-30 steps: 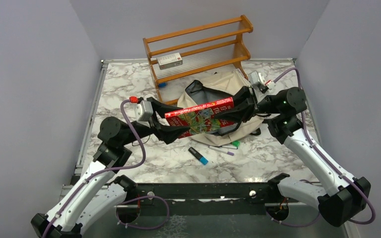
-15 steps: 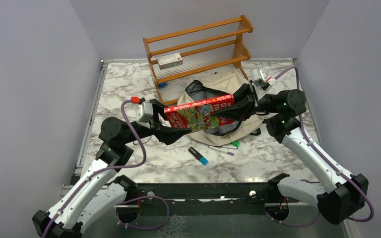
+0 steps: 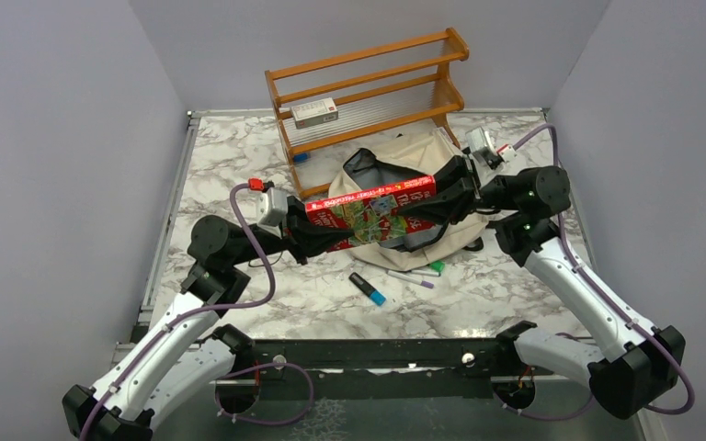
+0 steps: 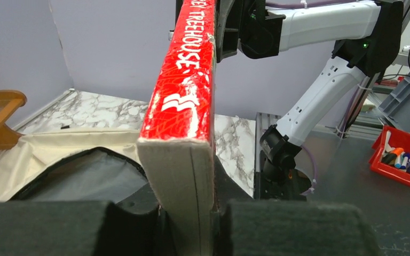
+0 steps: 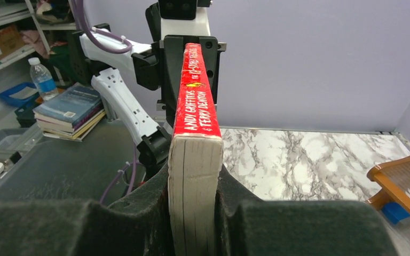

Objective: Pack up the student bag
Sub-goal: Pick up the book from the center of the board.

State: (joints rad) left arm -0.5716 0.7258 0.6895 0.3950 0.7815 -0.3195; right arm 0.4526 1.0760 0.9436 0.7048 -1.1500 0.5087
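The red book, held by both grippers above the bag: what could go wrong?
The left gripper and right gripper each pinch one end of the red book; uneven arm motion could twist or drop it. The opening of the student bag below looks narrow, so the book may catch.

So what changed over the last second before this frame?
The left hand closed on the free end of the red book, which turned more spine-up and shifted slightly over the student bag. The right hand kept its grip on the other end; bag, markers and rack stayed put.
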